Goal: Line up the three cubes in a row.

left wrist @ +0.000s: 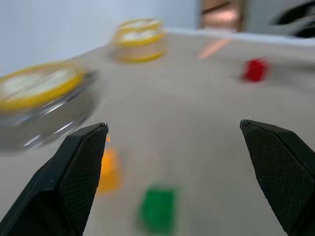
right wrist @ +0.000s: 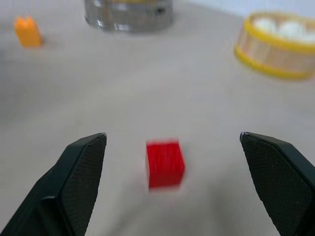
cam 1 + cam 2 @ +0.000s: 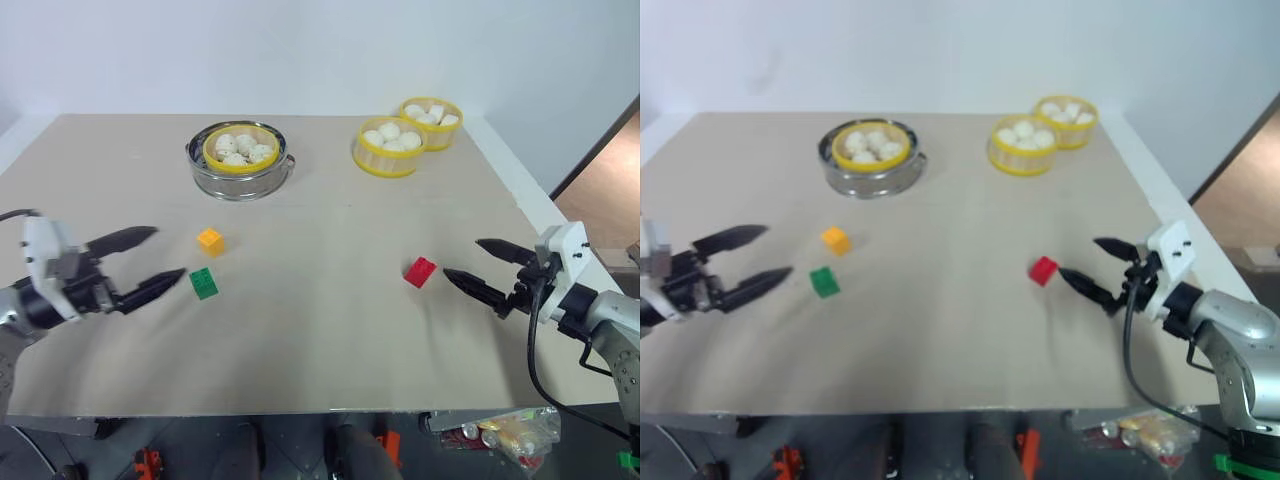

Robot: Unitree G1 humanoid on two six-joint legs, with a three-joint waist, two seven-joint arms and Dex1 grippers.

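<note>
My left gripper (image 3: pixel 170 254) hangs over the table (image 3: pixel 330 350) at the 9 o'clock edge, its two black fingers spread wide with nothing between them. The green cube (image 3: pixel 203 283) lies just beside my lower fingertip, toward 3 o'clock of it, apart from it. The orange cube (image 3: pixel 210 241) sits near the green one, at about 12 o'clock from it, with a small gap between them.

My right gripper (image 3: pixel 461 259) hangs at the 3 o'clock side of the table, fingers also spread wide and empty. The red cube (image 3: pixel 420 271) lies just beside my lower fingertip, at 9 o'clock of it; I cannot tell whether the tip touches it. In my right wrist view the red cube (image 2: pixel 165 163) sits on the table ahead, between the lines of my two fingers.

The red cube is well apart from the green and orange pair, across the middle of the table, so the three do not stand in a row.

At the far side, around 12 o'clock, stands a metal pot (image 3: pixel 240 175) holding a yellow-rimmed basket of white buns (image 3: pixel 241 148). Toward 1 o'clock, two more yellow-rimmed baskets of buns (image 3: pixel 389 147) stand touching each other.
</note>
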